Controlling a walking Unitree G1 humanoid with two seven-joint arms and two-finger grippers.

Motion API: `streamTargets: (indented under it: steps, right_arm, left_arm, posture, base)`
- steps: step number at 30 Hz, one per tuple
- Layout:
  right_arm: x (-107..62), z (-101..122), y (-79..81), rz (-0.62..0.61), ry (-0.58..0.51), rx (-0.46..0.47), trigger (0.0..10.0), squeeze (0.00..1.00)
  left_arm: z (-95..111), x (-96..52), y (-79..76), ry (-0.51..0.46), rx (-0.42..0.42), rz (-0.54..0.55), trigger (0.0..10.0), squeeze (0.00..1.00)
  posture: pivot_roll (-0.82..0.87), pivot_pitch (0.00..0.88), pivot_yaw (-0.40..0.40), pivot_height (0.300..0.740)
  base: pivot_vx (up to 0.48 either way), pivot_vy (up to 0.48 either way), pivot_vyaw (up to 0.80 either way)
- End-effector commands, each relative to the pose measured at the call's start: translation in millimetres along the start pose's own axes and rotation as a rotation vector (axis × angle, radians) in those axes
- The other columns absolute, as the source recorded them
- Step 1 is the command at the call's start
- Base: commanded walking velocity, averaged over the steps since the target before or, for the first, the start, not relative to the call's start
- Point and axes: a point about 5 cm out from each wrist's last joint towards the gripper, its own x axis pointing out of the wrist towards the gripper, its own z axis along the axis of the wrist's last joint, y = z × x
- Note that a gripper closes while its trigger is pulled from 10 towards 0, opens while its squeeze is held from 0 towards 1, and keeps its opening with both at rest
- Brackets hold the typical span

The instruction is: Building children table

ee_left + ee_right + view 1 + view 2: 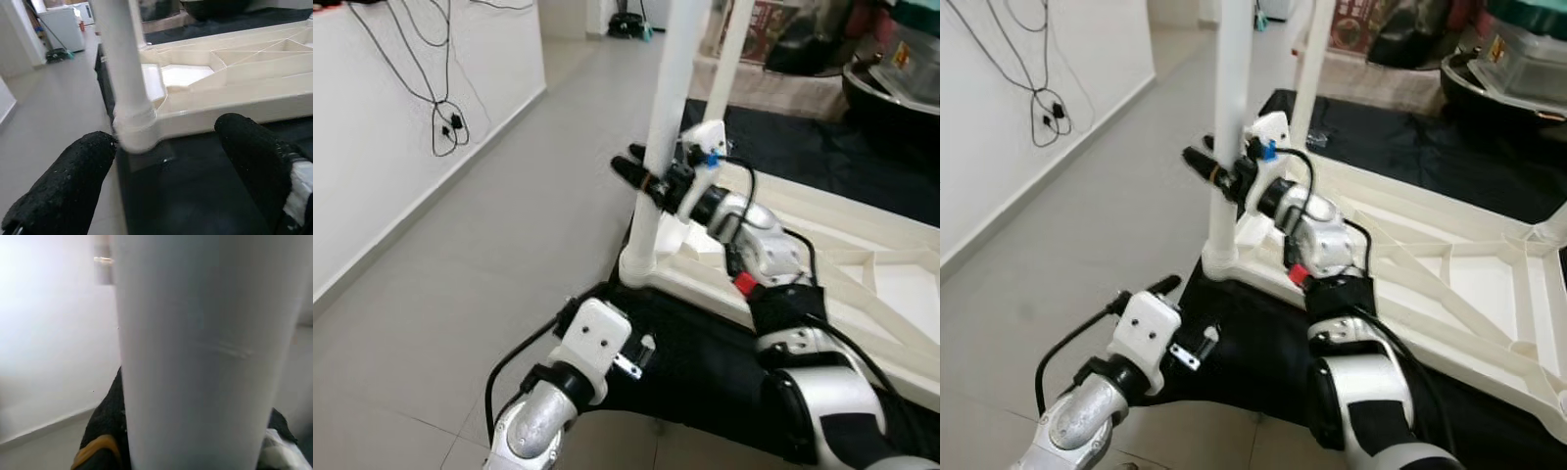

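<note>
A cream-white children's table top (862, 284) lies upside down on a black mat (695, 362). A white table leg (668, 108) stands upright in the corner socket (638, 264) nearest me. My right gripper (631, 162) is shut around this leg about halfway up, and in the right wrist view the leg (205, 347) sits between the black fingers (105, 431). My left gripper (166, 134) is open, low over the mat just in front of the socket (137, 132), touching nothing. A second white leg (729, 49) stands at a farther corner.
Grey tile floor (489, 255) stretches to my left up to a white wall with dangling black cables (445, 117). Bags, a box and a dark round object (1498, 78) crowd the far right behind the mat.
</note>
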Motion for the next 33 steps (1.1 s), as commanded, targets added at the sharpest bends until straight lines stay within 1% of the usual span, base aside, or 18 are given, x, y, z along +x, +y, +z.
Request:
streamTargets:
  steps: [1, 2, 3, 5, 7, 8, 9, 10, 13, 14, 17, 18, 19, 21, 24, 27, 28, 33]
  right_arm:
    - [-32.1, -33.3, -42.0, -0.491, 0.136, 0.051, 0.0, 0.0]
    - [-32.1, -33.3, -42.0, -0.491, 0.136, 0.051, 0.0, 0.0]
    - [-46.1, -36.2, -44.6, -0.668, 0.147, 0.073, 0.0, 0.0]
    - [-55.2, -36.9, -41.4, -0.762, 0.151, 0.1, 0.0, 0.0]
    - [-55.2, -36.9, -41.4, -0.762, 0.151, 0.1, 0.0, 0.0]
    - [-53.2, -36.3, -23.1, -0.757, 0.121, 0.169, 7.0, 0.0]
    - [-53.2, -36.3, -23.1, -0.757, 0.121, 0.169, 7.0, 0.0]
    - [-49.4, -35.2, -16.0, -0.734, 0.097, 0.198, 10.0, 0.0]
    - [-42.7, -31.0, -7.9, -0.679, 0.054, 0.215, 10.0, 0.0]
    - [-37.7, -24.5, -3.8, -0.633, 0.0, 0.211, 10.0, 1.0]
    - [-31.6, -15.3, -1.8, -0.574, -0.057, 0.176, 10.0, 1.0]
    - [-23.9, -8.3, -0.5, -0.467, -0.098, 0.183, 10.0, 0.0]
    - [-23.9, -8.3, -0.5, -0.467, -0.098, 0.183, 10.0, 0.0]
    - [-14.3, -1.1, 1.8, -0.133, -0.1, 0.233, 10.0, 0.0]
    - [-15.2, 0.7, 2.8, 0.019, -0.089, 0.236, 10.0, 0.0]
    - [-35.6, 1.1, 3.2, 0.491, -0.013, 0.187, 10.0, 0.0]
    - [-35.6, 1.1, 3.2, 0.491, -0.013, 0.187, 10.0, 0.0]
    - [-50.0, 1.5, 4.2, 0.893, 0.067, 0.197, 10.0, 0.0]
  left_arm:
    - [-1.0, 0.4, -2.9, 0.0, -0.005, -0.009, 10.0, 0.0]
    - [-1.0, 0.4, -2.9, 0.0, -0.005, -0.009, 10.0, 0.0]
    - [-0.6, 1.0, -3.2, -0.002, -0.004, -0.011, 10.0, 0.0]
    - [-0.4, 1.0, -3.2, -0.003, -0.004, -0.011, 10.0, 0.0]
    - [-0.4, 1.0, -3.2, -0.003, -0.004, -0.011, 10.0, 0.0]
    - [-1.2, 0.2, -3.2, -0.001, -0.002, -0.012, 10.0, 0.0]
    - [-1.2, 0.2, -3.2, -0.001, -0.002, -0.012, 10.0, 0.0]
    - [-1.5, 0.0, -3.3, 0.0, -0.002, -0.013, 10.0, 0.0]
    - [-1.7, -0.1, -3.3, 0.001, -0.001, -0.013, 10.0, 0.0]
    - [-1.7, 0.0, -3.5, 0.0, -0.001, -0.012, 10.0, 0.0]
    - [-1.6, 0.0, -3.6, 0.0, -0.002, -0.012, 10.0, 0.0]
    - [-1.7, 0.1, -3.7, -0.001, -0.002, -0.012, 10.0, 0.0]
    - [-1.7, 0.1, -3.7, -0.001, -0.002, -0.012, 10.0, 0.0]
    - [-1.8, 0.0, -3.7, 0.0, -0.001, -0.011, 10.0, 0.0]
    - [-1.9, 0.0, -3.7, 0.0, -0.001, -0.01, 10.0, 0.0]
    - [-1.5, 0.5, -4.0, -0.002, -0.002, -0.011, 10.0, 0.0]
    - [-1.5, 0.5, -4.0, -0.002, -0.002, -0.011, 10.0, 0.0]
    - [-1.4, 0.9, -4.1, -0.002, -0.002, -0.01, 10.0, 0.0]
  posture:
    - [0.15, 0.098, -0.075, 0.74]
    - [0.15, 0.098, -0.075, 0.74]
    - [0.15, 0.098, -0.075, 0.74]
    - [0.15, 0.094, -0.074, 0.74]
    - [0.15, 0.094, -0.074, 0.74]
    - [0.15, 0.091, -0.072, 0.74]
    - [0.15, 0.091, -0.072, 0.74]
    - [0.15, 0.091, -0.072, 0.74]
    - [0.15, 0.09, -0.071, 0.74]
    - [0.15, 0.087, -0.073, 0.74]
    - [0.15, 0.085, -0.073, 0.74]
    - [0.15, 0.085, -0.073, 0.74]
    - [0.15, 0.085, -0.073, 0.74]
    - [0.14, 0.085, -0.073, 0.74]
    - [0.14, 0.085, -0.073, 0.74]
    - [0.15, 0.088, -0.078, 0.74]
    - [0.15, 0.088, -0.078, 0.74]
    - [0.15, 0.095, -0.08, 0.74]
  base:
    - [0.0, 0.0, 0.0]
    - [0.0, 0.0, 0.0]
    - [0.0, 0.0, 0.0]
    - [0.0, 0.0, 0.0]
    - [0.0, 0.0, 0.0]
    - [0.0, 0.0, 0.0]
    - [0.0, 0.0, 0.0]
    - [0.0, 0.0, 0.0]
    - [0.0, 0.0, 0.0]
    - [0.0, 0.0, 0.0]
    - [0.0, 0.0, 0.0]
    - [0.0, 0.0, 0.0]
    - [0.0, 0.0, 0.0]
    - [0.0, 0.0, 0.0]
    - [0.0, 0.0, 0.0]
    - [0.0, 0.0, 0.0]
    - [0.0, 0.0, 0.0]
    - [0.0, 0.0, 0.0]
